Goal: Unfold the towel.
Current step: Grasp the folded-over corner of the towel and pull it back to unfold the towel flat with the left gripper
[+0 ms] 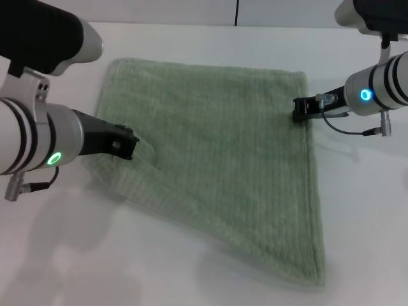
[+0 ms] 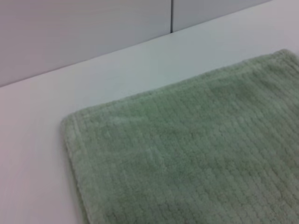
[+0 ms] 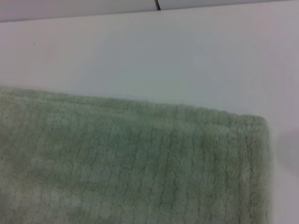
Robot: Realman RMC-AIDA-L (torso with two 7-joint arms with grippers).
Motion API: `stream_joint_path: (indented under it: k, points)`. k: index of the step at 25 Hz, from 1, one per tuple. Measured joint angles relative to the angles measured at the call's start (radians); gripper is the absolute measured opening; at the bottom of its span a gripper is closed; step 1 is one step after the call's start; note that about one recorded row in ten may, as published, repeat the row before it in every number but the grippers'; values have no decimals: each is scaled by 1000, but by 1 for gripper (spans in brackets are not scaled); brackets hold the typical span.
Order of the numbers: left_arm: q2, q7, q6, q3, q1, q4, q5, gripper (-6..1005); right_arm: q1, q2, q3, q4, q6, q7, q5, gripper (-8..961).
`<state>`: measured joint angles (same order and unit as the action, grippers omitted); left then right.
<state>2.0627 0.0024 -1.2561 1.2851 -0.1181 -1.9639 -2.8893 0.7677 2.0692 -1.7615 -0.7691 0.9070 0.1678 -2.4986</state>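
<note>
Now the towel (image 1: 223, 153) is seen spread across the middle of the white counter (image 1: 357, 242), pale sage-green and ribbed, its far hem running along near the counter's back edge and one pointed corner reaching toward the front right. A grey wall panel (image 2: 84, 28) with a dark vertical seam is seen behind the counter. The left gripper (image 1: 127, 145) is set at the towel's left edge, the right gripper (image 1: 298, 109) at its right edge near the far corner. The left gripper's fingers are closed on cloth, but whether the right gripper's fingers are parted or closed on cloth cannot be told.
</note>
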Motion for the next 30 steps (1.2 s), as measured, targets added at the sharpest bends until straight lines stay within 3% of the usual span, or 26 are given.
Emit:
stream_joint_path:
  k: [9,30]
  points:
    - [1,-24,58,10,91,-38,1,48,-2,0,-3,5,-3,5,0,-1]
    - [-1,-39,19,-2,115,-37,2,48,-2,2,-3,-3,6,6,0,-1]
